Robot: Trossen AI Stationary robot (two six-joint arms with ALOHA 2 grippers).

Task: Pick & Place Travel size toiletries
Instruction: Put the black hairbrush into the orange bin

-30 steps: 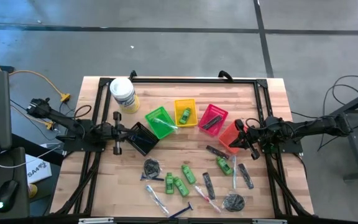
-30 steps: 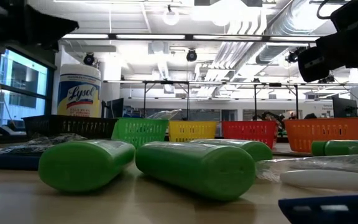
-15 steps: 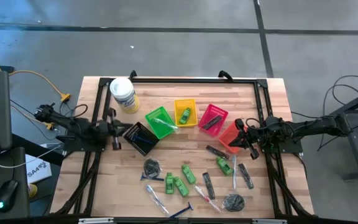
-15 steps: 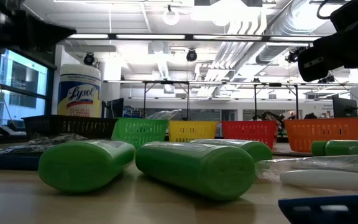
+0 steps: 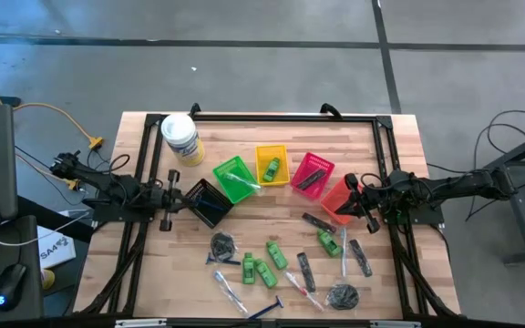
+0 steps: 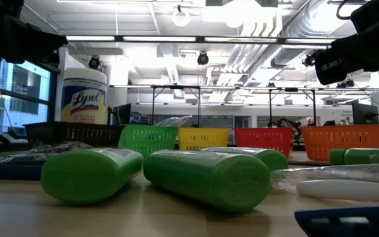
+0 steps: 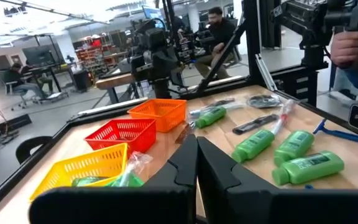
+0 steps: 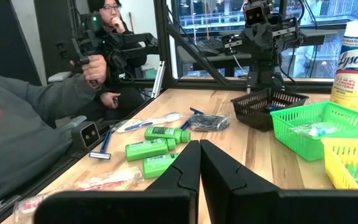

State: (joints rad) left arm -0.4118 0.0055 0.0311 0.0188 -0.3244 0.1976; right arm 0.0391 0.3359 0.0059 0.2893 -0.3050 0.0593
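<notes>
Travel-size toiletries (image 5: 276, 255) (green plastic bottles, black combs, clear tubes) scattered on near half of wooden table (image 5: 381, 146), apart from both arms. Left gripper (image 5: 165, 196) beside black mesh basket (image 5: 206, 201), right gripper (image 5: 361, 202) beside orange basket (image 5: 337, 200); jaws pressed together, empty. Between picks; next: spread jaws, reach a near item.

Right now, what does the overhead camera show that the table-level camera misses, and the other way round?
Only the high view shows both arms whole: the left end effector beside the black basket, the right end effector beside the orange basket, plus a bottle lying in the yellow basket. Only the low view shows the ceiling lights and the room behind. Both show the green bottles, the baskets in a row and the white wipes tub.
</notes>
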